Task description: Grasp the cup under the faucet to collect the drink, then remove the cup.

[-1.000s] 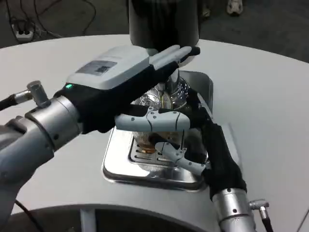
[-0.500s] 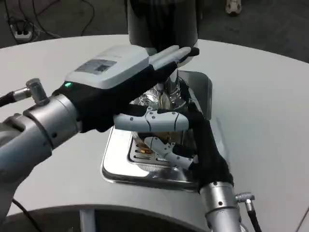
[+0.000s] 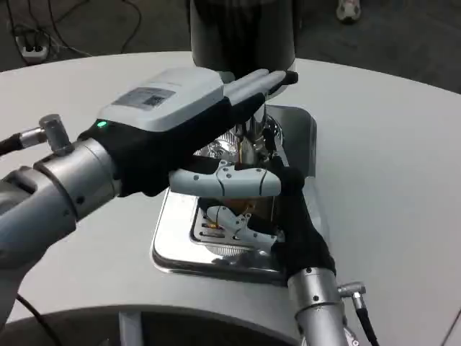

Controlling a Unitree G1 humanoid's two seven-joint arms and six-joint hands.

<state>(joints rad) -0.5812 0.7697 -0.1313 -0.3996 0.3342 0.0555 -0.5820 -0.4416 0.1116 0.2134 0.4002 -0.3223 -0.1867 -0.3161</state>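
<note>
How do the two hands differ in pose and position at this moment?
The left hand is raised, its white back up and its fingers stretched toward the faucet; the right hand sits low over the metal tray, fingers spread at the cup. The left enters from the picture's left, the right from below. Both meet at the dispenser.

drip tray (image 3: 176, 249) glossy polished metal; table (image 3: 389, 151) matt white.
</note>
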